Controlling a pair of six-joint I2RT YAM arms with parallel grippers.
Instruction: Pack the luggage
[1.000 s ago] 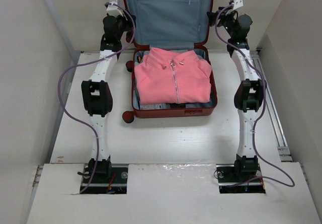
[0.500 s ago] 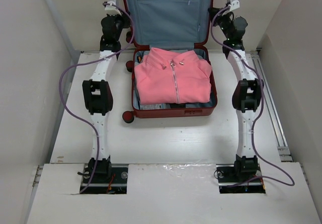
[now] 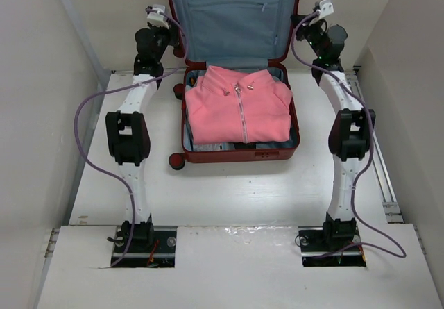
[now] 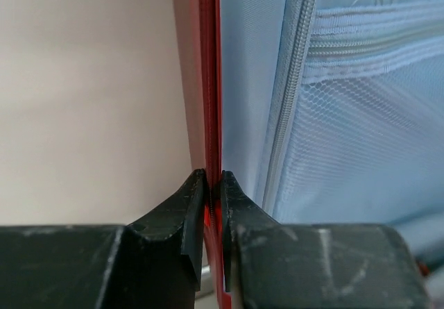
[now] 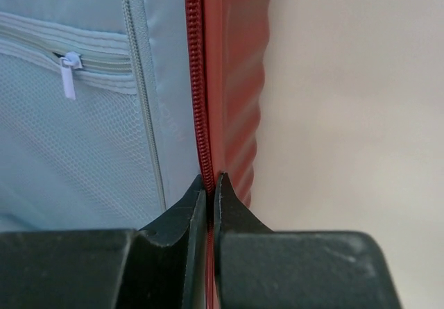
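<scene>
**Top view.** The luggage, a dark-red hard-shell case, lies open in the upper centre of the frame on the white table. Its lower half rests flat. Its lid stands upright against the back wall, showing light blue lining. A folded pink jacket with a centre zip fills the lower half, over darker items of which only the edges show. A small red wheel projects at the case's lower-left corner. The two arms reach up either side of the case, with purple cables trailing from them. The left end effector meets the lid's left edge, and the right end effector meets its right edge.

**Left wrist view.** The left end effector pinches the lid's red rim, its fingers pressed nearly together on it. A mesh pocket lies to the right.

**Right wrist view.** The right end effector likewise pinches the red zippered rim. A white zip pull sits at upper left.
</scene>
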